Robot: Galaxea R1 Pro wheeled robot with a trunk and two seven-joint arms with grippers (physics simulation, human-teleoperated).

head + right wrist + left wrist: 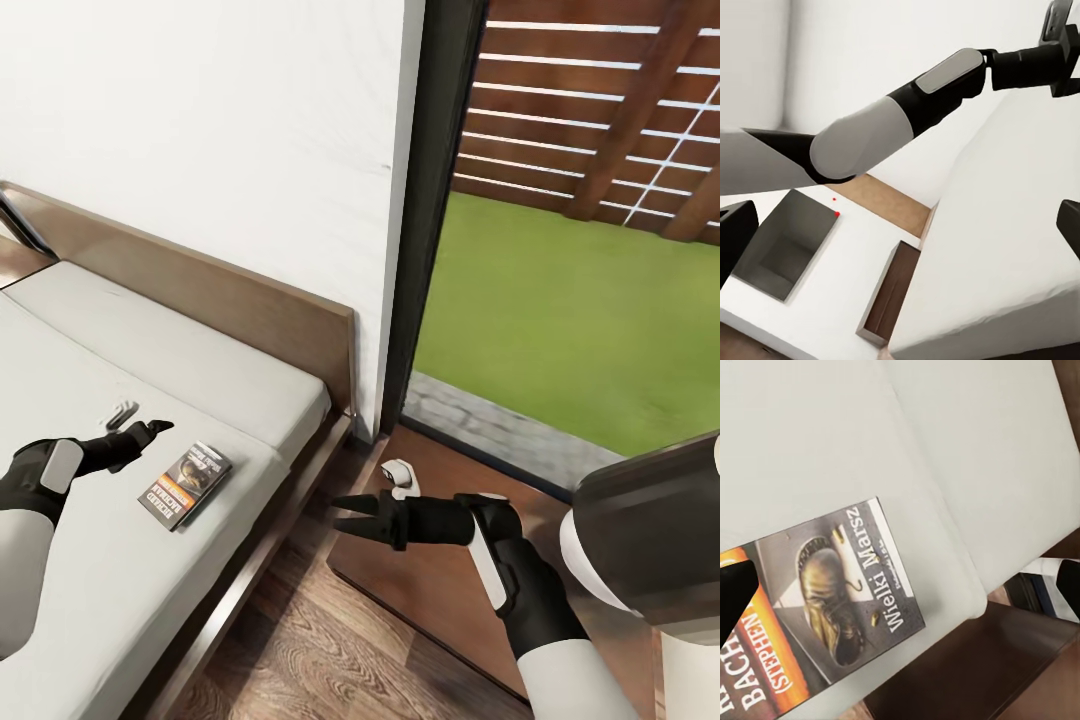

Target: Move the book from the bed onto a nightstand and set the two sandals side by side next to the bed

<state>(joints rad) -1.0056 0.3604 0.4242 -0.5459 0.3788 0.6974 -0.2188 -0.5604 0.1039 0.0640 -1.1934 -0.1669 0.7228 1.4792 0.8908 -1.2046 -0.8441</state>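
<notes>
The book (185, 483), with its dark cover and orange band, lies flat on the off-white mattress of the bed (150, 340), near the edge that faces the nightstand (440, 590). My left gripper (150, 432) hovers open just beside the book, a little toward the headboard, not touching it. In the left wrist view the book (832, 607) lies between the spread fingertips (735, 592) of that gripper (900, 589). My right gripper (345, 515) is open above the nightstand's corner nearest the bed, holding nothing; its wrist view (900, 232) looks across the mattress. The sandals are out of view.
A brown headboard (230, 290) runs along the white wall. A dark-framed glass window (440, 200) rises right behind the nightstand, with grass and a slatted fence outside. Wood-plank floor (330, 660) shows in the narrow gap between bed frame and nightstand.
</notes>
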